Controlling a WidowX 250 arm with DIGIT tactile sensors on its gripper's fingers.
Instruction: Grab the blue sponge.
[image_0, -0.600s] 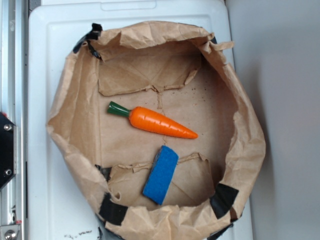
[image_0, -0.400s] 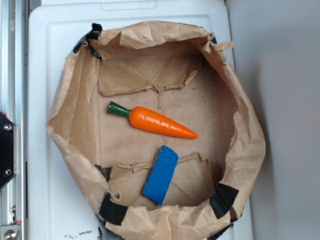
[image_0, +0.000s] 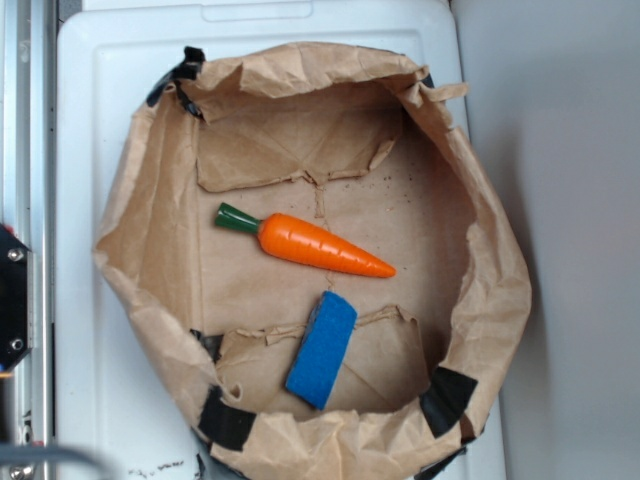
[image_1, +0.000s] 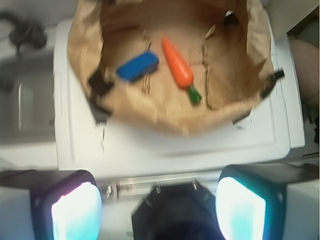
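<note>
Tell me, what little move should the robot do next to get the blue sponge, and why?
Probably reach forward over the bag's near edge toward the blue sponge. In the wrist view the gripper is open and empty, well short of the brown paper bag, outside it. The sponge lies flat inside, apart from the carrot, so there looks to be room to come down on it.

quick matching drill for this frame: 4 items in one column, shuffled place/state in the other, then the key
Items:
1. blue sponge
2. toy carrot
3. paper bag
4. gripper

Places/states:
A. open, outside the bag, apart from everything in it
B. brown, crumpled, patched with black tape, on the white lid
C. flat on the bag floor near a taped edge
D. mid-floor, green stem at one end

Pairs: 1-C, 2-D, 3-B, 4-A
</note>
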